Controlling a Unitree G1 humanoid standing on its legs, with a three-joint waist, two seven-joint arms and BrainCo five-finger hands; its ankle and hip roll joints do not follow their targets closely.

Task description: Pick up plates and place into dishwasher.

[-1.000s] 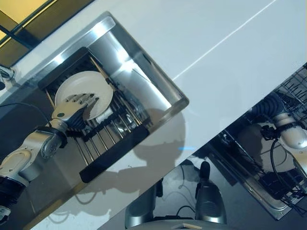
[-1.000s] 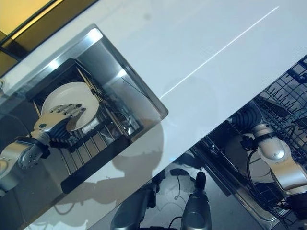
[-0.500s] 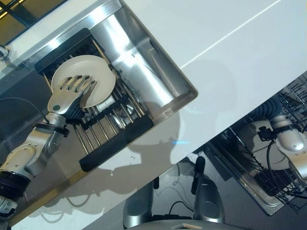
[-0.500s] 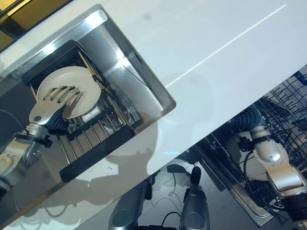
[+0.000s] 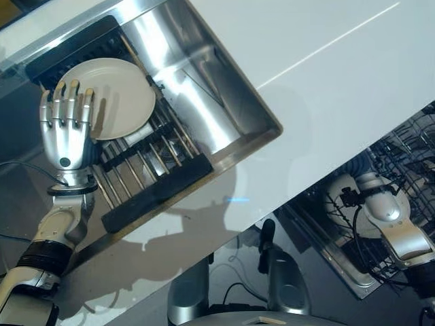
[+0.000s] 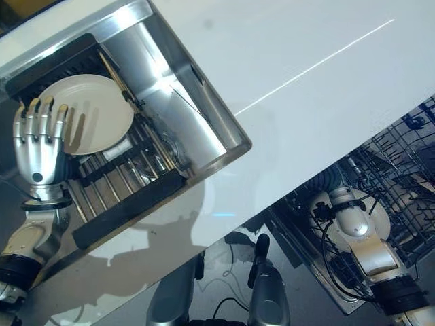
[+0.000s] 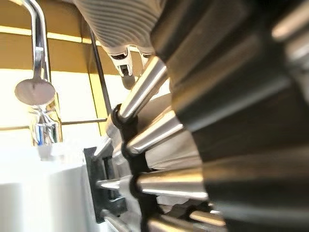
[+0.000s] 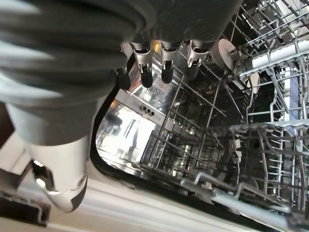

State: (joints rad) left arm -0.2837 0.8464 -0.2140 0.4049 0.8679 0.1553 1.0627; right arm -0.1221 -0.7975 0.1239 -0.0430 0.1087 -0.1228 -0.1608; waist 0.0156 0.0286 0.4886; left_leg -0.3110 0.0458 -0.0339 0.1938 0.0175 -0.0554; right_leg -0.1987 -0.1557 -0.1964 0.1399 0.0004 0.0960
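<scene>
A white plate [image 5: 119, 95] leans in the black dish rack [image 5: 153, 193] inside the steel sink [image 5: 204, 115]. My left hand [image 5: 64, 136] is open, its straight fingers [image 7: 145, 87] spread upright at the plate's left edge. My right arm reaches into the dishwasher [image 5: 414, 142] at the lower right, where a second white plate [image 5: 338, 192] lies under the wrist. In the right wrist view my right hand's fingers [image 8: 164, 63] are open with nothing between them, above the wire rack [image 8: 231, 145].
A white countertop [image 5: 326, 102] runs between the sink and the dishwasher. A chrome faucet [image 7: 38, 92] stands behind the sink. The sink's steel rim borders the rack on the right.
My left hand has come off the plate's face, turned and moved to the plate's left edge. The camera has shifted. The right arm stays in the dishwasher.
</scene>
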